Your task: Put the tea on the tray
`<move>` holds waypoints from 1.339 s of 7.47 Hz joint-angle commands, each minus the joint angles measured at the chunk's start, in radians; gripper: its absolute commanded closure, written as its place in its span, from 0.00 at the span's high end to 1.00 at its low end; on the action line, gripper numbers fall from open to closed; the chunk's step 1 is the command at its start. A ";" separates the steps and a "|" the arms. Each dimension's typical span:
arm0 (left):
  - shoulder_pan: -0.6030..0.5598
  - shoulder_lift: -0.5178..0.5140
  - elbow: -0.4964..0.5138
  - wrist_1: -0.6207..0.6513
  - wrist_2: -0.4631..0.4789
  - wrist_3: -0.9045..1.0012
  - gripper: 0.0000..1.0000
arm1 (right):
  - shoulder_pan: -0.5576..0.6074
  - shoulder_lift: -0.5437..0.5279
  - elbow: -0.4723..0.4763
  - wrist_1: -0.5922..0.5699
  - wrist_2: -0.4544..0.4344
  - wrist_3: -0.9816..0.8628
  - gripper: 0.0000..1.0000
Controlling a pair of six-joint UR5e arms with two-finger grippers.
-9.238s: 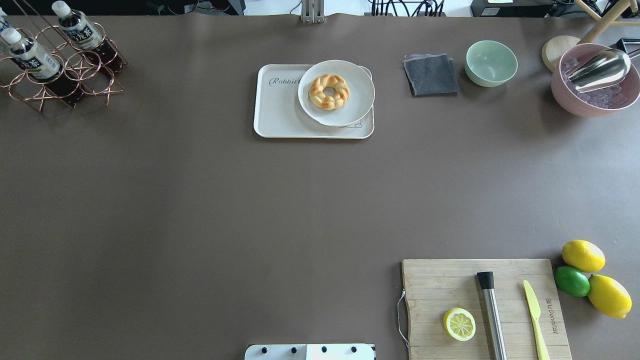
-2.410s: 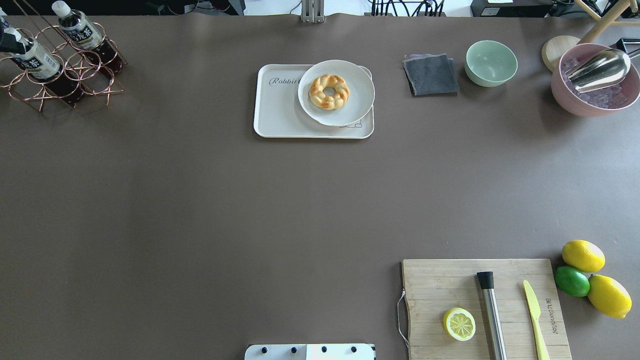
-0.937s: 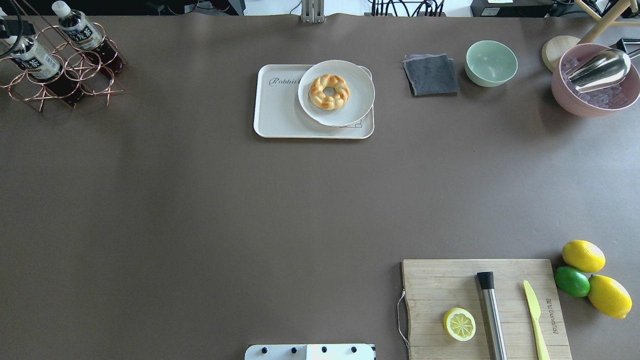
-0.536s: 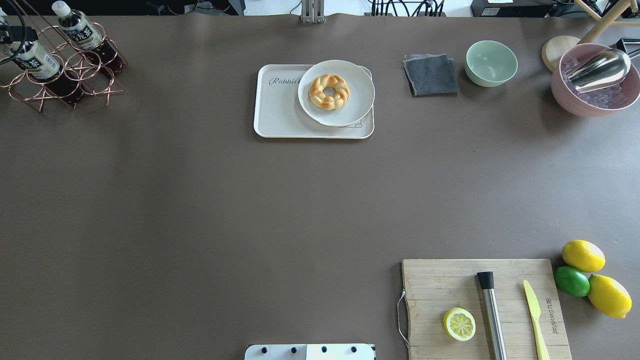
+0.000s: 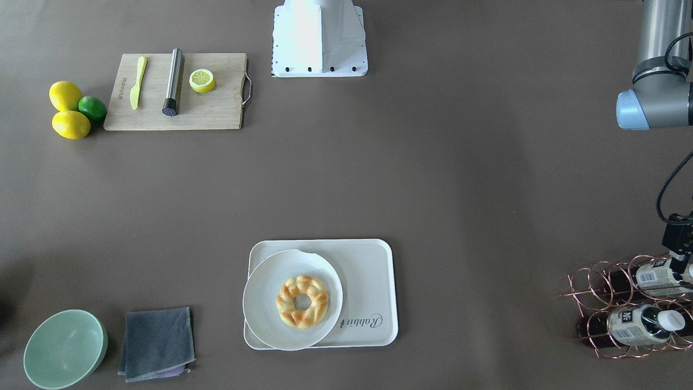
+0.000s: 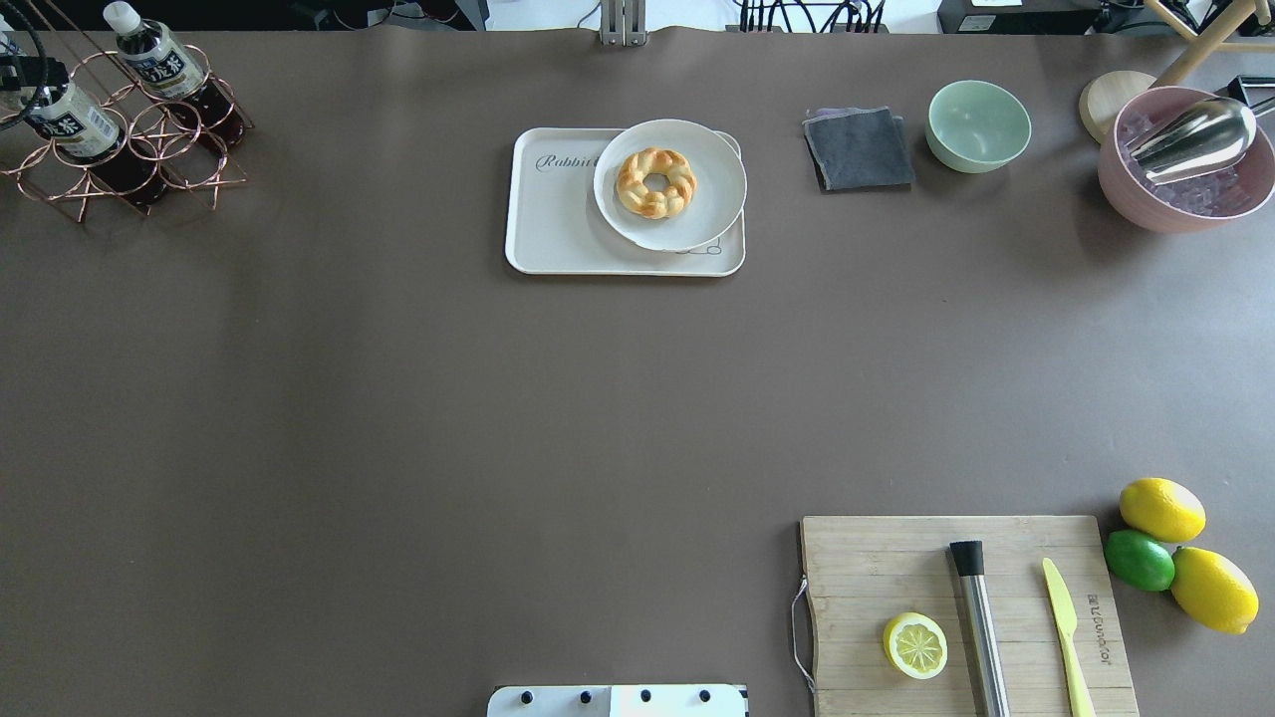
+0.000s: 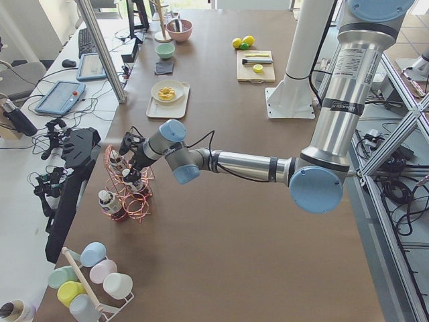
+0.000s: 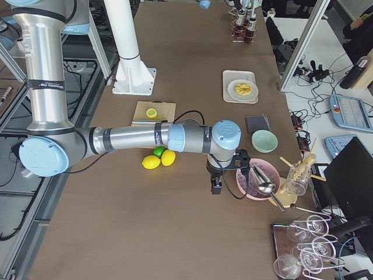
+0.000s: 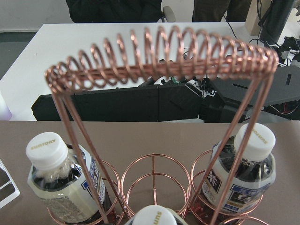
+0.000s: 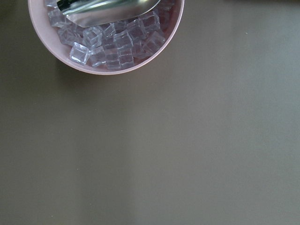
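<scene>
1. The tea [image 6: 62, 121] is found at the upper left of the overhead view. It lies tilted in a ring of the copper wire rack [image 6: 189, 151], and a second bottle [image 6: 159, 62] is cradled the same way beside it.
2. The bottles are held by the rings with their necks raised. The white caps [image 9: 47, 150] are thus left free to be taken from above.
3. The left gripper [image 5: 677, 259] is seen at the right edge of the front-facing view, right at the neck end of the tea. Its fingers are partly cut off or hidden in every view, so it cannot be told whether it is spread, narrowed, or already closed on the bottle.
4. The tray [image 6: 548, 224] is set at the upper centre of the overhead view, well apart from the rack.
5. The right part of the tray in that view is taken up by a round plate [image 6: 712, 164] carrying a braided ring pastry [image 6: 655, 182]. The strip below the "Rabbit" lettering is left bare and is judged the likely spot for the bottle.
6. The right gripper [image 8: 215, 185] is held over bare tabletop [image 6: 398, 398] just beside the pink bowl of ice [image 6: 1165, 214]. This is presumably to keep it out of the way, and it is wide open.
7. The task is judged to be at the grasp stage. The bottle would best be drawn out along its ring, lest the light rack be dragged.
</scene>
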 commanded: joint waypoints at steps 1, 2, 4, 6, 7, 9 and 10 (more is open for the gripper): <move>-0.017 0.006 0.006 0.001 -0.023 0.028 0.72 | 0.000 0.000 0.001 0.000 0.000 0.000 1.00; -0.020 0.001 0.009 0.001 -0.023 0.028 0.72 | 0.000 -0.002 0.001 0.000 0.000 0.000 1.00; -0.020 -0.006 0.009 0.005 -0.021 0.028 0.72 | 0.000 -0.002 -0.001 0.000 0.000 0.000 1.00; -0.017 -0.019 0.031 0.007 -0.021 0.025 0.71 | 0.000 -0.002 -0.003 0.000 0.000 0.000 1.00; -0.017 -0.019 0.041 0.002 -0.023 0.026 0.70 | 0.000 -0.002 -0.001 0.000 0.000 0.000 1.00; -0.017 -0.022 0.038 0.001 -0.023 0.019 0.15 | 0.000 -0.002 -0.003 0.000 0.000 0.000 1.00; -0.017 -0.025 0.037 0.005 -0.021 0.028 0.00 | 0.000 -0.002 -0.001 0.000 0.000 0.000 1.00</move>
